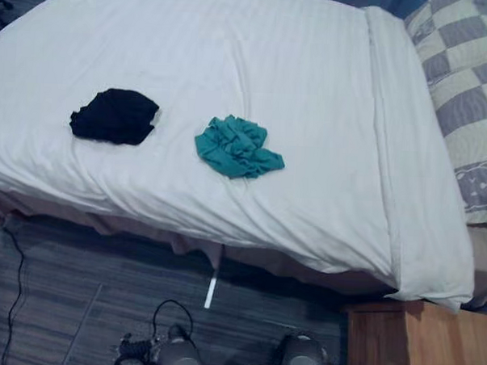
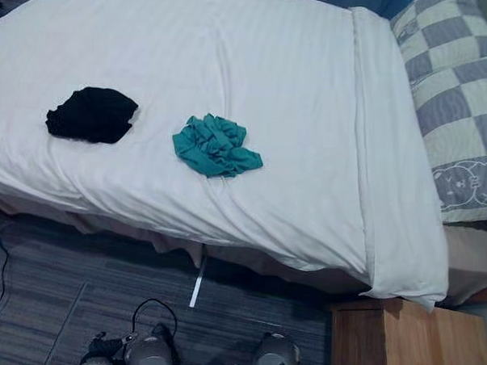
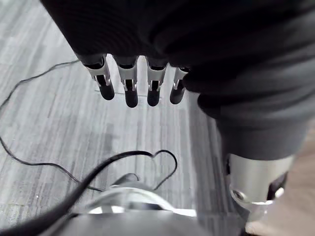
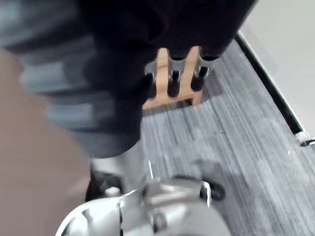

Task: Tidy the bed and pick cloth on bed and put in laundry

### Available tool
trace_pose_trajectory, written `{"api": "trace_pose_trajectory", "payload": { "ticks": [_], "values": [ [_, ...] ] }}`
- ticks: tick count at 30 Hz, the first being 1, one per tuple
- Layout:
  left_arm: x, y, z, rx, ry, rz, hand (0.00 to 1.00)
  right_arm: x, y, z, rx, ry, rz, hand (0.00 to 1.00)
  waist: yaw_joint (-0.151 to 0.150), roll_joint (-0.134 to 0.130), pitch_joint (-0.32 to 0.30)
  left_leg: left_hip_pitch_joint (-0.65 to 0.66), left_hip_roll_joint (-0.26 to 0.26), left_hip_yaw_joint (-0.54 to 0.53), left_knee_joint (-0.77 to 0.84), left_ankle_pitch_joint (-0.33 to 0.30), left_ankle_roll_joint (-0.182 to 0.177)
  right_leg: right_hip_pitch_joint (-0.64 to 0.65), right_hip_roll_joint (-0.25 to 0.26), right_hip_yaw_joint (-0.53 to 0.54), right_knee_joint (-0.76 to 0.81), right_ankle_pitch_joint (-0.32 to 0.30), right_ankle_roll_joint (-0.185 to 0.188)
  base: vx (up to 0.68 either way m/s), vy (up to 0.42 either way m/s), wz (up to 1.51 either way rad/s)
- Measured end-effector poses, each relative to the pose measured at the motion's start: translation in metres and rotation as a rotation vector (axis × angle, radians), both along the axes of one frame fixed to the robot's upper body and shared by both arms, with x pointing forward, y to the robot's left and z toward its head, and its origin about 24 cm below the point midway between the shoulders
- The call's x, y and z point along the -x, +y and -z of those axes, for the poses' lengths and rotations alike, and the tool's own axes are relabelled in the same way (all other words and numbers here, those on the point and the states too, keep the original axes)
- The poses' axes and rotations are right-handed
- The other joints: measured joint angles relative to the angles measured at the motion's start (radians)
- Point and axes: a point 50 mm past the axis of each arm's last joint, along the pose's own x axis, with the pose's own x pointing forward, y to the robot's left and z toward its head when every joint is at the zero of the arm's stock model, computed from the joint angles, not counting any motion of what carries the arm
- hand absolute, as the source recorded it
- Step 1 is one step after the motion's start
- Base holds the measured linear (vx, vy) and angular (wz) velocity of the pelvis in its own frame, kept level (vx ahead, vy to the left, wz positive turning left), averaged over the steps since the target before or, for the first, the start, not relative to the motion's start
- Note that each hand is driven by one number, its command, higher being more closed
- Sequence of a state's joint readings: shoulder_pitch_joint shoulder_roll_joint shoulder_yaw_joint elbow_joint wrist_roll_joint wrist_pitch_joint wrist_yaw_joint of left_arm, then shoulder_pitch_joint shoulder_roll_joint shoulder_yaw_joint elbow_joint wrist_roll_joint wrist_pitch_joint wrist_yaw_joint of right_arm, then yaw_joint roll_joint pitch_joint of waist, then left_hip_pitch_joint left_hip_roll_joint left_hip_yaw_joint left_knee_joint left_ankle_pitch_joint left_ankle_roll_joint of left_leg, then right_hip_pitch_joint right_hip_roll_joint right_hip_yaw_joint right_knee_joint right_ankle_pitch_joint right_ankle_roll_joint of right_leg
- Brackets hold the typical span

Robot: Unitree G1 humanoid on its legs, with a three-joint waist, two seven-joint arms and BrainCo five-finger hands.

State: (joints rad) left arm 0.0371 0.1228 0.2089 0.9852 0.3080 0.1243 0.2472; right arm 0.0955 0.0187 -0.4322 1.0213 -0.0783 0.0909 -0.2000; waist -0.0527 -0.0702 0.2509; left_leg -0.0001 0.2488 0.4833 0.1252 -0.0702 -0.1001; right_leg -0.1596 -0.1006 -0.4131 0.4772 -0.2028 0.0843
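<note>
**Two cloths on the bed, both hands empty**

A black cloth (image 1: pixel 115 116) lies crumpled on the white bed (image 1: pixel 273 62), toward the robot's left. A teal cloth (image 1: pixel 237 147) lies bunched near it on its right, and the two do not touch. A checked pillow (image 1: pixel 466 79) rests at the bed's right end, with a wooden cabinet (image 1: pixel 418 344) below on the grey floor (image 1: pixel 86 281). The left hand (image 3: pixel 129 83) and right hand (image 4: pixel 173 81) hang over the floor, fingers (image 3: pixel 153 91) straight and loose, holding nothing.
</note>
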Motion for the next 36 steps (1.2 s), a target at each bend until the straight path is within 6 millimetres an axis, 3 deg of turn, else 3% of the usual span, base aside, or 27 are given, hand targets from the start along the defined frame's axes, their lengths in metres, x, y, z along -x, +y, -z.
{"api": "trace_pose_trajectory", "payload": {
  "ticks": [1, 2, 3, 4, 6, 7, 8, 10, 12, 14, 17, 20, 21, 23, 24, 25, 26, 27, 28, 29, 30, 31, 32, 33, 34, 35, 36],
  "values": [
    [-0.016, -0.006, -0.003, 0.019, -0.028, 0.033, 0.00, -0.005, 0.000, -0.002, 0.006, -0.024, -0.026, 0.00, -0.008, 0.000, 0.004, 0.010, -0.030, -0.021, -0.029, 0.008, 0.001, 0.014, 0.098, 0.080, -0.203, 0.032, -0.040, 0.12, 0.013, 0.61],
    [-0.022, -0.012, -0.003, 0.037, -0.042, 0.045, 0.00, -0.005, -0.001, -0.002, 0.007, -0.027, -0.032, 0.00, -0.023, 0.003, 0.009, 0.018, -0.040, -0.044, -0.038, 0.009, 0.001, 0.054, 0.117, 0.104, -0.262, 0.073, -0.135, 0.17, 0.006, 0.63],
    [-0.029, -0.022, -0.004, 0.061, -0.058, 0.068, 0.00, -0.008, -0.004, -0.003, 0.014, -0.036, -0.034, 0.00, -0.026, 0.022, 0.022, 0.048, -0.048, -0.039, -0.075, 0.020, -0.017, 0.108, 0.124, 0.081, -0.307, 0.103, -0.126, 0.15, 0.034, 0.52],
    [-0.035, -0.038, -0.003, 0.096, -0.069, 0.124, 0.00, -0.016, -0.009, -0.008, 0.035, -0.072, -0.038, 0.00, -0.042, 0.061, 0.041, 0.078, -0.041, -0.016, -0.103, 0.047, -0.026, 0.098, 0.119, 0.102, -0.222, 0.082, -0.109, 0.14, 0.046, 0.37],
    [-0.038, -0.050, -0.003, 0.113, -0.077, 0.166, 0.00, -0.020, -0.009, -0.009, 0.041, -0.090, -0.044, 0.00, -0.040, 0.060, 0.042, 0.079, -0.048, -0.011, -0.039, 0.040, -0.030, 0.095, 0.092, 0.135, -0.164, 0.019, -0.136, 0.13, -0.013, 0.46],
    [-0.042, -0.057, -0.005, 0.128, -0.101, 0.170, 0.00, -0.029, -0.010, -0.012, 0.048, -0.113, -0.059, 0.00, -0.043, 0.069, 0.058, -0.011, 0.006, 0.006, 0.203, 0.006, -0.023, 0.106, 0.084, 0.133, -0.156, -0.017, -0.148, 0.12, -0.069, 0.40],
    [-0.043, -0.060, -0.005, 0.137, -0.109, 0.166, 0.00, -0.032, -0.013, -0.013, 0.056, -0.123, -0.061, 0.00, -0.040, 0.078, 0.066, -0.050, 0.041, 0.013, 0.309, -0.007, -0.018, 0.114, 0.088, 0.133, -0.159, -0.022, -0.142, 0.08, -0.075, 0.27],
    [-0.051, -0.063, -0.013, 0.146, -0.179, 0.142, 0.00, -0.036, -0.021, -0.017, 0.097, -0.135, -0.089, 0.00, -0.020, 0.114, 0.094, -0.200, 0.197, 0.012, 0.795, -0.022, -0.004, 0.193, 0.101, 0.143, -0.181, -0.024, -0.152, 0.11, 0.048, -0.24],
    [-0.051, -0.063, -0.014, 0.139, -0.186, 0.138, 0.00, -0.036, -0.022, -0.017, 0.106, -0.117, -0.108, 0.00, -0.019, 0.114, 0.094, -0.216, 0.227, 0.026, 0.885, -0.029, 0.004, 0.229, 0.085, 0.166, -0.198, -0.024, -0.149, 0.12, 0.146, -0.54],
    [-0.048, -0.063, -0.011, 0.149, -0.171, 0.120, 0.00, -0.043, -0.025, -0.019, 0.115, -0.122, -0.120, 0.00, -0.020, 0.122, 0.086, -0.187, 0.196, 0.040, 0.637, -0.049, 0.037, 0.230, 0.051, 0.240, -0.218, -0.010, -0.115, 0.13, 0.209, -0.85],
    [-0.043, -0.066, -0.007, 0.168, -0.148, 0.097, 0.00, -0.056, -0.024, -0.022, 0.114, -0.151, -0.119, 0.00, -0.025, 0.125, 0.083, -0.119, 0.139, -0.064, 0.126, -0.035, 0.024, 0.192, 0.008, 0.320, -0.225, 0.006, -0.050, 0.22, 0.314, -0.71],
    [-0.042, -0.066, -0.007, 0.165, -0.162, 0.094, 0.00, -0.058, -0.024, -0.022, 0.115, -0.150, -0.125, 0.00, -0.022, 0.118, 0.081, -0.108, 0.114, -0.236, -0.016, -0.028, 0.015, 0.191, -0.056, 0.363, -0.220, -0.007, 0.025, 0.18, 0.441, -0.33],
    [-0.040, -0.066, -0.006, 0.165, -0.159, 0.093, 0.00, -0.056, -0.026, -0.021, 0.119, -0.135, -0.136, 0.00, -0.018, 0.123, 0.071, -0.105, 0.102, -0.305, -0.018, -0.012, -0.014, 0.191, -0.082, 0.391, -0.221, -0.015, 0.066, 0.19, 0.603, -0.50],
    [-0.030, -0.074, 0.000, 0.187, -0.122, 0.099, 0.00, -0.054, -0.036, -0.023, 0.153, -0.122, -0.180, 0.00, -0.019, 0.174, 0.031, -0.082, 0.105, -0.352, 0.003, 0.008, -0.030, 0.207, -0.106, 0.419, -0.242, -0.019, 0.140, 0.22, 0.735, -0.54],
    [-0.036, -0.072, -0.002, 0.176, -0.133, 0.133, 0.00, -0.054, -0.030, -0.021, 0.137, -0.119, -0.183, 0.00, -0.017, 0.125, 0.028, -0.079, 0.058, -0.340, 0.064, 0.053, -0.136, 0.214, -0.170, 0.442, -0.227, -0.019, 0.174, 0.20, 0.770, -0.61],
    [-0.043, -0.057, -0.006, 0.114, -0.137, 0.191, 0.00, -0.058, -0.016, -0.020, 0.097, -0.139, -0.197, 0.00, -0.010, 0.074, 0.018, -0.064, 0.013, -0.286, 0.085, 0.010, -0.118, 0.157, -0.225, 0.416, -0.181, 0.049, 0.139, 0.18, 0.736, -0.86],
    [-0.041, -0.049, -0.006, 0.092, -0.127, 0.196, 0.00, -0.062, -0.009, -0.020, 0.085, -0.150, -0.220, 0.00, -0.001, 0.063, 0.012, -0.045, 0.016, -0.240, 0.081, 0.007, -0.107, 0.128, -0.231, 0.389, -0.169, 0.094, 0.079, 0.14, 0.488, -1.44],
    [-0.035, -0.037, -0.006, 0.061, -0.105, 0.194, 0.00, -0.072, 0.004, -0.021, 0.071, -0.164, -0.290, 0.00, 0.023, 0.052, -0.001, -0.002, 0.029, -0.154, 0.063, 0.005, -0.089, 0.088, -0.244, 0.271, -0.152, 0.166, -0.022, 0.13, 0.433, -1.69],
    [-0.032, -0.028, -0.006, 0.037, -0.093, 0.194, 0.00, -0.079, 0.018, -0.021, 0.054, -0.180, -0.344, 0.00, 0.029, 0.041, -0.007, 0.022, 0.023, -0.108, 0.047, 0.006, -0.078, 0.052, -0.276, 0.094, -0.081, 0.161, -0.070, 0.13, 0.458, -1.58],
    [-0.040, -0.025, -0.010, 0.023, -0.109, 0.213, 0.00, -0.083, 0.028, -0.022, 0.043, -0.196, -0.381, 0.00, 0.016, 0.036, -0.010, 0.033, 0.007, -0.099, 0.017, 0.008, -0.058, 0.044, -0.263, -0.057, 0.018, 0.096, -0.037, 0.07, 0.307, -0.78],
    [-0.043, -0.026, -0.011, 0.015, -0.109, 0.237, 0.00, -0.085, 0.030, -0.023, 0.044, -0.199, -0.395, 0.00, 0.008, 0.038, -0.009, 0.035, 0.002, -0.100, 0.007, 0.009, -0.048, 0.047, -0.230, -0.049, 0.026, 0.071, -0.003, 0.05, 0.223, -0.24],
    [-0.049, -0.030, -0.012, 0.013, -0.104, 0.278, 0.00, -0.087, 0.033, -0.024, 0.045, -0.209, -0.420, 0.00, 0.005, 0.044, -0.005, 0.046, -0.009, -0.100, -0.012, 0.012, -0.033, 0.060, -0.128, 0.006, -0.001, 0.029, 0.033, 0.05, 0.128, -0.01],
    [-0.050, -0.033, -0.011, 0.019, -0.094, 0.303, 0.00, -0.088, 0.034, -0.024, 0.043, -0.218, -0.430, 0.00, 0.004, 0.050, -0.002, 0.057, -0.014, -0.095, -0.021, 0.013, -0.031, 0.078, -0.068, 0.034, -0.050, -0.002, 0.023, 0.04, 0.103, -0.04],
    [-0.050, -0.039, -0.009, 0.032, -0.084, 0.319, 0.00, -0.090, 0.036, -0.025, 0.039, -0.229, -0.447, 0.00, 0.003, 0.056, 0.002, 0.069, -0.029, -0.093, -0.025, 0.017, -0.026, 0.127, -0.010, 0.043, -0.155, -0.018, -0.035, 0.03, 0.047, -0.03],
    [-0.049, -0.044, -0.008, 0.046, -0.081, 0.320, 0.00, -0.091, 0.036, -0.026, 0.044, -0.236, -0.457, 0.00, 0.001, 0.056, 0.003, 0.078, -0.037, -0.098, -0.026, 0.018, -0.024, 0.163, 0.001, 0.047, -0.201, -0.010, -0.047, 0.00, 0.081, 0.01],
    [-0.048, -0.055, -0.006, 0.080, -0.079, 0.333, 0.00, -0.095, 0.034, -0.029, 0.058, -0.257, -0.468, 0.00, 0.000, 0.094, 0.014, 0.086, -0.046, -0.105, -0.047, 0.031, -0.014, 0.186, 0.022, 0.084, -0.232, 0.031, -0.056, 0.01, 0.082, 0.17],
    [-0.047, -0.063, -0.005, 0.095, -0.076, 0.357, 0.00, -0.096, 0.033, -0.030, 0.061, -0.262, -0.470, 0.00, -0.008, 0.103, 0.009, 0.094, -0.053, -0.121, -0.063, 0.037, -0.012, 0.189, 0.024, 0.119, -0.245, 0.032, -0.057, 0.03, 0.072, 0.20]
  ]
}}
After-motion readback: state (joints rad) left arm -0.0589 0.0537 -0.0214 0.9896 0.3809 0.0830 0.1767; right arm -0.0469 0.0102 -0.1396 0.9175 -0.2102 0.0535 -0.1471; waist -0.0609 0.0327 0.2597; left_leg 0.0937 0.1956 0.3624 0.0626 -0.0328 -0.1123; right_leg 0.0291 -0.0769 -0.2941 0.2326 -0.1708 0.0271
